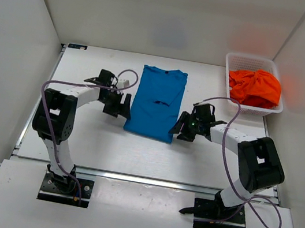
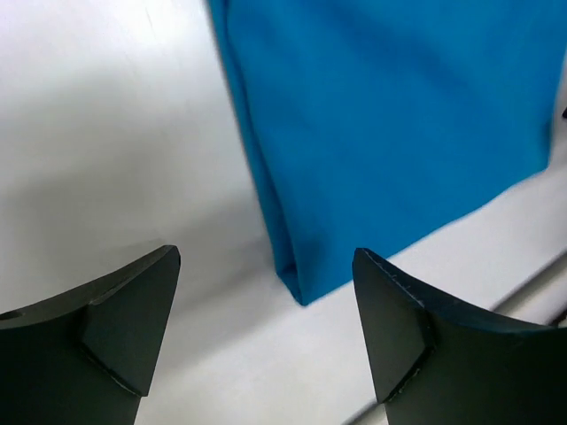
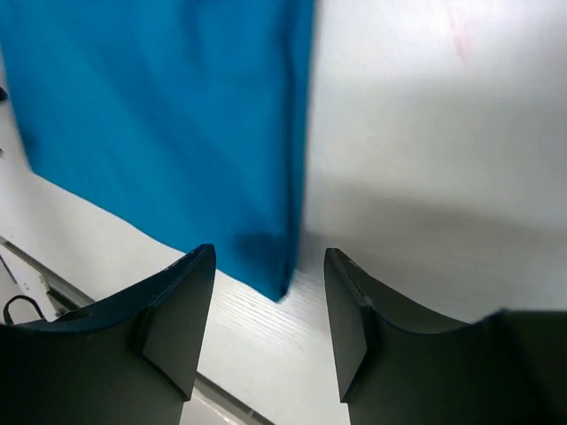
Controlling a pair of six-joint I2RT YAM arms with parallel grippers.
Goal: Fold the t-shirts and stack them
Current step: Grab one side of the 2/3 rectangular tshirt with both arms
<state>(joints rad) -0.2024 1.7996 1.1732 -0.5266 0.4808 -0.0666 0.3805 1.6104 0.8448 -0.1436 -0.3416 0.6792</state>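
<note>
The blue shirt [image 1: 156,100] lay folded on the table [image 1: 77,142]. The left gripper [image 1: 121,107] and right gripper [image 1: 181,127] sat beside it, jaws open, holding nothing. The orange shirt [image 1: 255,87] sat in the basket [image 1: 231,60].

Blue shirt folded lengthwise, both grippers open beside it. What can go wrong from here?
The left gripper and right gripper flank the near corners of the blue shirt; a pinch there may catch only the top layer and peel the fold open.
The flap on top looks loose and may slip out.
The orange shirt is bunched in the basket; pulling it might drag the basket.
</note>
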